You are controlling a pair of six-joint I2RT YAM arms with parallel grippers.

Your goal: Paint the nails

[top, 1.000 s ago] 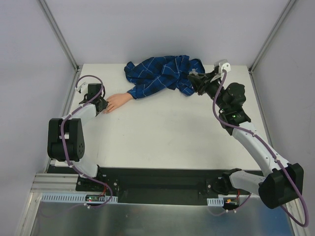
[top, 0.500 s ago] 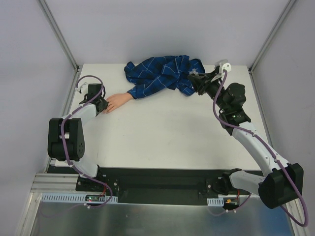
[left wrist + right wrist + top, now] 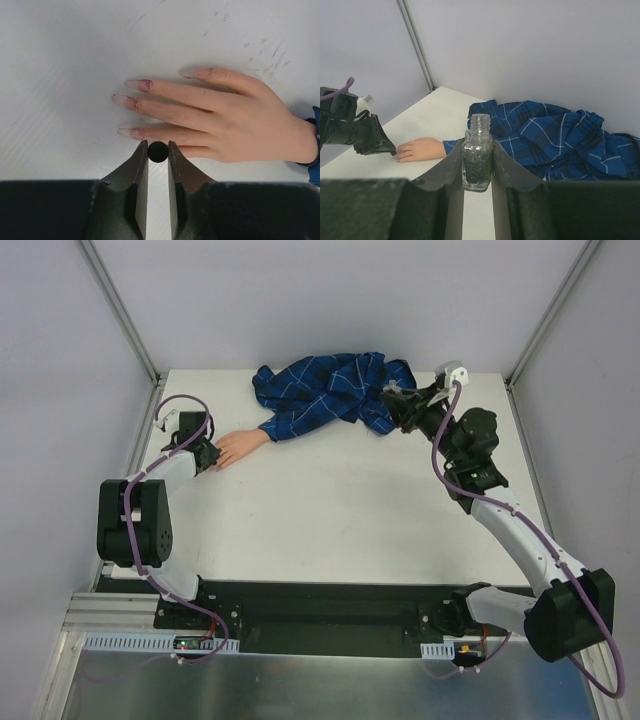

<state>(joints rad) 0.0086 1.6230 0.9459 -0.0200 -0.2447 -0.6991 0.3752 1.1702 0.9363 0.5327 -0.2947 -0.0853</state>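
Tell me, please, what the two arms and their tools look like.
Both the left arm and the right arm have white links between chunky black joints, with a purple cable looping along each. The left tool and the right tool each have two dark, wedge-shaped fingers tapering to narrow tips.

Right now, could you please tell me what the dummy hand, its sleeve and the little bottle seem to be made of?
The dummy hand: matte peach, faint knuckle creases, probably soft rubber or plastic. The sleeve: woven cloth, blue with white checks, lying crumpled in folds. The bottle: clear glass by its look, glossy, with dark glittery contents showing through.
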